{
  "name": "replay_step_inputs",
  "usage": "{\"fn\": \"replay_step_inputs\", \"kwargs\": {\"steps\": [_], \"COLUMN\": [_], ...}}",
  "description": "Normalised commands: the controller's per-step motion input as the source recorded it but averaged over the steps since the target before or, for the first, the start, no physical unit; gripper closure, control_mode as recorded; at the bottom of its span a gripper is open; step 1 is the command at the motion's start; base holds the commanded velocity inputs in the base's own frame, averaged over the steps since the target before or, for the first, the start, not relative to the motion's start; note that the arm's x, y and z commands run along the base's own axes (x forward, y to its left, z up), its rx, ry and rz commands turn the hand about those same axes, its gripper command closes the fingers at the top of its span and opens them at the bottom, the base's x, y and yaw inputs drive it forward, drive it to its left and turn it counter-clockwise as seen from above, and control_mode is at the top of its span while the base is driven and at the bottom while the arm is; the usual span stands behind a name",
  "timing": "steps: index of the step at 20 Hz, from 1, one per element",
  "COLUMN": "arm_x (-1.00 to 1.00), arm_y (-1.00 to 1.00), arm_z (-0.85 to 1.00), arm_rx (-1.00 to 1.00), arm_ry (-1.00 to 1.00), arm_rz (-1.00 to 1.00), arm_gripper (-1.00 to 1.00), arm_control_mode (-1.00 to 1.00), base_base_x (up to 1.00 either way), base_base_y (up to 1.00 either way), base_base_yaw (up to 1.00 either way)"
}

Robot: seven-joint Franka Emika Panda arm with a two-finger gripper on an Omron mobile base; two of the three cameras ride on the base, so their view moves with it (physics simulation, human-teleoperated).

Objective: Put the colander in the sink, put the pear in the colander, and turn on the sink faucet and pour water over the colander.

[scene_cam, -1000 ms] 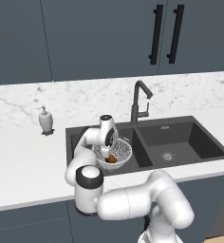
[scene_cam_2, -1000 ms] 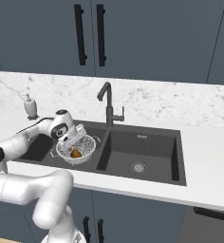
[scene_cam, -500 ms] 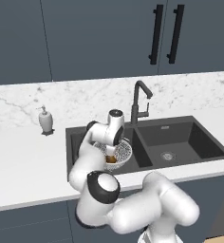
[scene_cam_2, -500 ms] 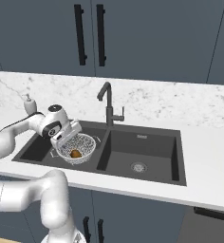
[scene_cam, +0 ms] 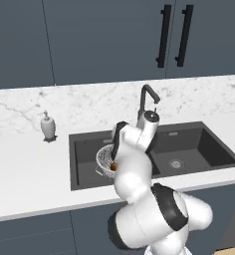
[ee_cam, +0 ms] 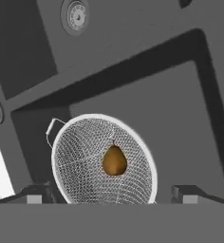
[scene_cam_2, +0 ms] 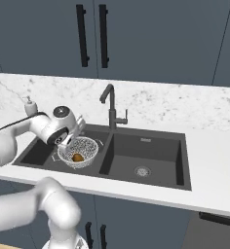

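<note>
Up and back goes the arm since a sec ago: the claw [ee_cam: 112, 192] was low over the bowl, now it hangs higher above it. Its two dark tips [ee_cam: 38, 193] stand wide apart w/ nothing between them, so it's open & empty.

The round silvery-white mesh colander [ee_cam: 104, 159] sits in the left basin of the dark grey double sink [scene_cam_2: 151, 168]. The small brown-orange pear [ee_cam: 114, 160] lies inside it, near the middle, stem pointing away from the claw. So those two jobs look done. Water is prob. next.

The tall slim dark metal faucet [scene_cam_2: 110, 108] stands behind the wall between the two basins. Its little side lever [scene_cam_2: 124, 116] is thin & stiff, so a gentle push w/ one tip looks better than a squeeze. The pear is smooth and could roll in the mesh. The colander looks light, may slide if bumped.

Hard to see: in the left base view the white arm hides most of the colander [scene_cam: 105, 160], and the pear there is just a tiny brown bit. Can't tell if any water is running. The white soap bottle [scene_cam: 48, 126] stands on the counter, well apart.
</note>
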Motion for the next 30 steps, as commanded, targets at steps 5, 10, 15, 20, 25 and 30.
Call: {"fn": "replay_step_inputs", "kwargs": {"steps": [5, 10, 15, 20, 25, 30], "arm_x": [-0.3, -0.22, 0.06, 0.45, 0.66, 0.52], "arm_y": [-1.0, -1.0, -0.91, -0.39, 0.04, 0.23], "arm_z": [0.69, 0.52, 0.46, 0.45, 0.26, 0.0], "arm_rx": [0.1, 0.18, 0.24, 0.29, 0.21, 0.1], "arm_ry": [-0.25, -0.27, -0.18, -0.17, -0.13, -0.12], "arm_rz": [0.38, 0.35, 0.3, 0.3, 0.31, 0.28], "arm_gripper": [-1.0, -1.0, -1.0, -1.0, -1.0, -1.0], "arm_control_mode": [-1.0, -1.0, -1.0, -1.0, -1.0, -1.0], "base_base_x": [0.0, 0.0, 0.0, 0.0, 0.0, 0.0], "base_base_y": [0.0, 0.0, 0.0, 0.0, 0.0, 0.0], "base_base_yaw": [0.0, 0.0, 0.0, 0.0, 0.0, 0.0]}}
